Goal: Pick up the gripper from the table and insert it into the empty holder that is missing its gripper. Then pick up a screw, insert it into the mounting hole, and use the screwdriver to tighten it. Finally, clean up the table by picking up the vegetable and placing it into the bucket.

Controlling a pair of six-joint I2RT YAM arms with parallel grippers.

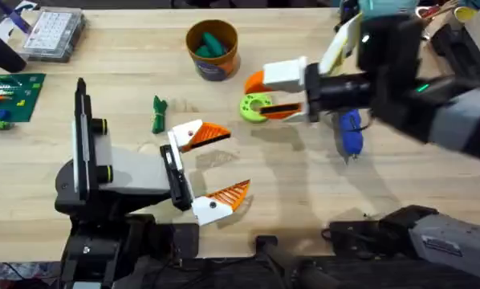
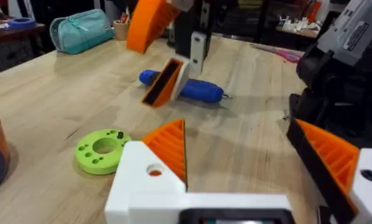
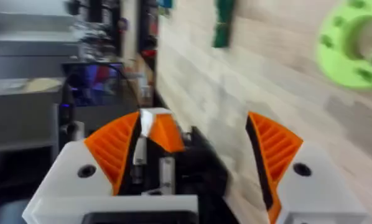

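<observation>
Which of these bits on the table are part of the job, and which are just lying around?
Job:
screwdriver
vegetable
bucket

Lying about:
lime ring
clear parts box
green board
teal pouch

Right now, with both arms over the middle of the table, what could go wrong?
1. The right gripper hangs open near the lime ring, which is not part of the job. It may knock or grab the ring.
2. The blue screwdriver lies under the right arm, so a low sweep could roll it away.
3. The left gripper, also open, is close by, and the two arms could clash.
</observation>
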